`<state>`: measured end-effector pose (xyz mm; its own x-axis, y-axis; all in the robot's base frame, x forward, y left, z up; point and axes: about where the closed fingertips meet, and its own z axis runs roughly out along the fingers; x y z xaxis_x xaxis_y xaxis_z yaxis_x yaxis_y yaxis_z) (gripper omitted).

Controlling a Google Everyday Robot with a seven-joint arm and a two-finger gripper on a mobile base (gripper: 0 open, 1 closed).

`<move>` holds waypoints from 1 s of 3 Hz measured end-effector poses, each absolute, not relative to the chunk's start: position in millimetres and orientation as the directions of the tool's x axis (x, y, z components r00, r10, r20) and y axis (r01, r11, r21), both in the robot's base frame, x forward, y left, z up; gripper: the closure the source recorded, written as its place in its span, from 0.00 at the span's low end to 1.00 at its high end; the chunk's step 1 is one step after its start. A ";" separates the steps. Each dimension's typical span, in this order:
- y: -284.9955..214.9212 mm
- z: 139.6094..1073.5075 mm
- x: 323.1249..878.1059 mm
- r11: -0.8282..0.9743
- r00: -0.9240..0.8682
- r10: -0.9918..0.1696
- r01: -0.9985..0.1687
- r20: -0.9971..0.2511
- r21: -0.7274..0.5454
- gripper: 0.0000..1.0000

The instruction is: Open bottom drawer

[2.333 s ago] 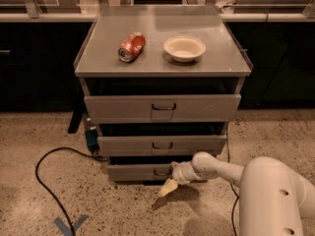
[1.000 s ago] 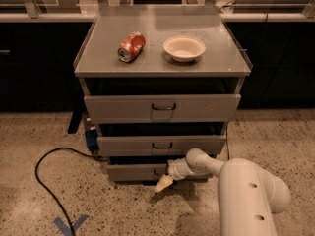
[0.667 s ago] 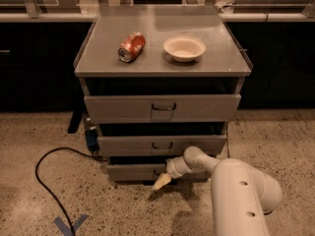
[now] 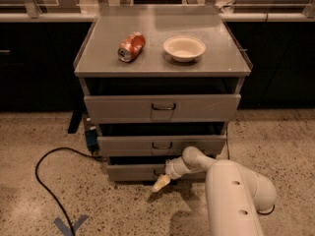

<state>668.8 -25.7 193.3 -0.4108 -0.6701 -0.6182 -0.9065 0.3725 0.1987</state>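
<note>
The bottom drawer [image 4: 132, 172] is the lowest, narrowest grey front of the metal cabinet [image 4: 162, 65], just above the floor. It stands out only slightly, less than the two fronts above it. Its small dark handle is mostly hidden behind my wrist. My gripper [image 4: 161, 182], with cream-coloured tips, points down and to the left right in front of the drawer's centre, at handle height. My white arm [image 4: 231, 195] reaches in from the lower right.
The middle drawer [image 4: 162, 145] and top drawer [image 4: 162, 107] stand slightly out. A crushed red can [image 4: 131, 46] and a white bowl [image 4: 184, 48] sit on the cabinet top. A black cable [image 4: 47, 173] loops over the speckled floor at left, by blue tape [image 4: 69, 225].
My arm has shifted left and my gripper has moved left and down, closer to the centre of the bottom drawer front. The drawers look unmoved.
</note>
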 end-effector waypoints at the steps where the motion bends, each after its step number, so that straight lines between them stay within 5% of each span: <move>1: -25.7 197.1 668.7 0.372 -0.411 -0.670 -0.907 -0.618 0.199 0.00; 3: -18.0 208.1 584.6 0.258 -0.405 -0.672 -0.913 -0.621 0.316 0.00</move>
